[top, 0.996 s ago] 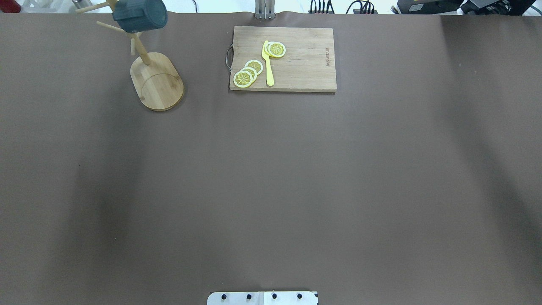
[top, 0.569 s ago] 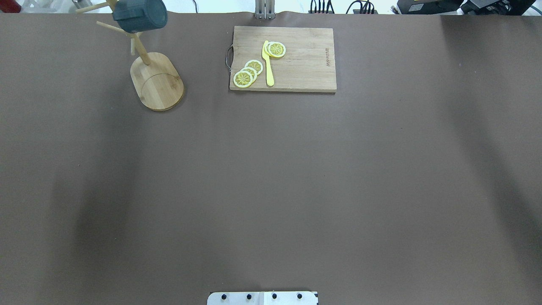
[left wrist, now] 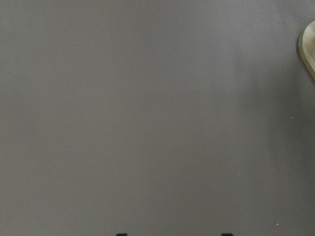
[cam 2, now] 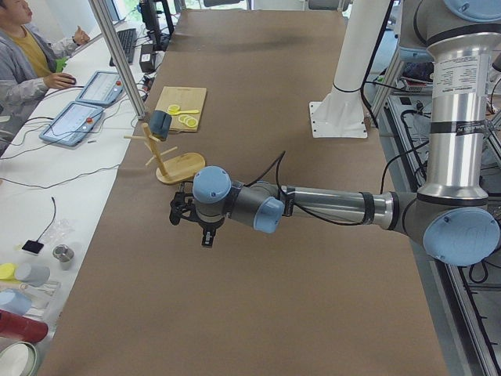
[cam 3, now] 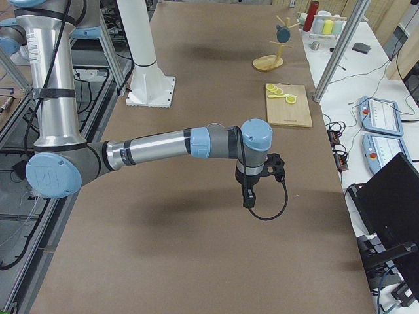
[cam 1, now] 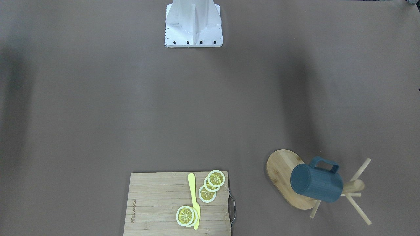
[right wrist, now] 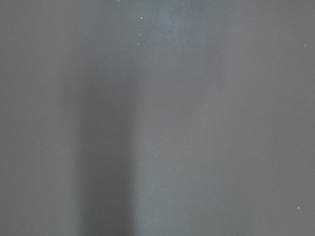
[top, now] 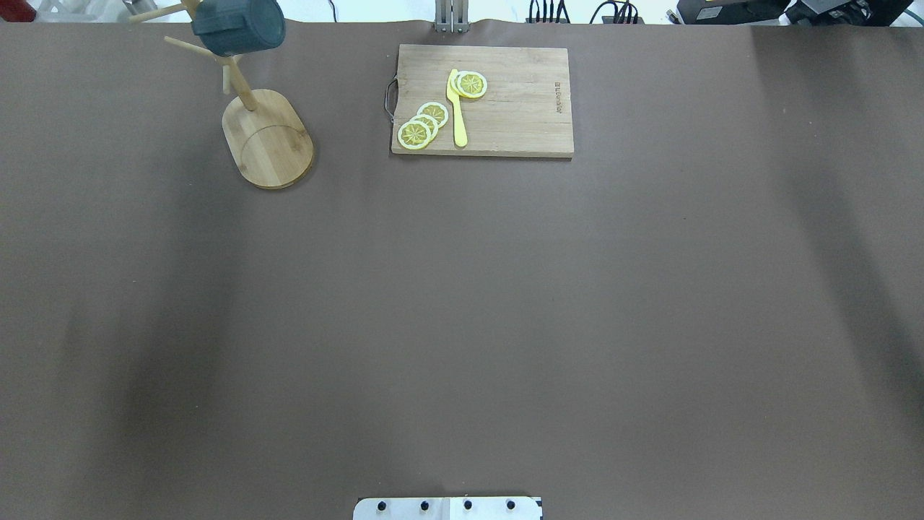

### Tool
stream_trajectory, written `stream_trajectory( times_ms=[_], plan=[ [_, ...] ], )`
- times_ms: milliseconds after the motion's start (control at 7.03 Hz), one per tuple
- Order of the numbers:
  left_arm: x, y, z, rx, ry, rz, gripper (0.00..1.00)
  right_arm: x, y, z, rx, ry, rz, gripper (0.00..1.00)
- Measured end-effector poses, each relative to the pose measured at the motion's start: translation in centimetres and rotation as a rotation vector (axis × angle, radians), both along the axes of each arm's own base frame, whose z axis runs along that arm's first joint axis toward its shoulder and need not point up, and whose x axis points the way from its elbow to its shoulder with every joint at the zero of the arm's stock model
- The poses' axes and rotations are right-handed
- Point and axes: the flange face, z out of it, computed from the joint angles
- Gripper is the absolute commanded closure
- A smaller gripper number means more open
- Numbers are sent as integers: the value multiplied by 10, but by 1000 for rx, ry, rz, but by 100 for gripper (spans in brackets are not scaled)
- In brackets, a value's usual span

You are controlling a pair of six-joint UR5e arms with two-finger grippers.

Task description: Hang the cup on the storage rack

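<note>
Brown worktop (top: 462, 289), mostly bare under both arms. My left claw (cam 2: 186, 211) hovers over plain worktop, well short of the rack. My right claw (cam 3: 273, 165) hangs over the other half, well apart from everything. Both show only in the side views, the left partly open; I cannot tell whether the right is released or clenched. Neither seems to carry anything.

Wooden cutting board (cam 1: 157, 196) sits at the operators' edge, with the storage rack (cam 1: 279, 167) well apart from it on my left side.

The cup (cam 1: 316, 183) is up on the rack, off the worktop, lying sideways with its base pointing away from the post. Its handle loop looks empty from the front, so the peg probably goes into the mouth; cannot confirm.

Step, my read: hanging is done and the arms are clear. Next move calls for nothing but parking, keeping away from the rack so the cup isn't knocked off.

Yellow knife (cam 1: 194, 200) and lemon slices (cam 1: 216, 178) lie on the board.

Writing: a small burnt-in mark midway along the board's short edge, too small to read. No lettering shows on the cup.
</note>
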Motion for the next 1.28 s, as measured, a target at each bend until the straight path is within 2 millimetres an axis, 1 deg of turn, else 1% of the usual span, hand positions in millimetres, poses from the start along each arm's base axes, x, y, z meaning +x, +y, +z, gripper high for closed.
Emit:
stream_trajectory(
  times_ms=[284, 427, 569, 853, 1280],
  plan=[
    [1, 9, 10, -6, -11, 29, 30, 14, 1, 28, -6, 11, -28, 0],
    [0, 12, 13, -5, -15, 40, 30, 17, 2, 40, -16, 12, -36, 0],
    [-2, 14, 13, -12, -17, 43, 30, 17, 3, 48, -27, 12, -39, 0],
    [1, 15, 6, -12, -21, 52, 30, 14, 3, 57, -45, 11, -44, 0],
    [-2, 17, 9, 6, -88, 52, 30, 6, -3, 74, -42, 12, -57, 0]
  ],
)
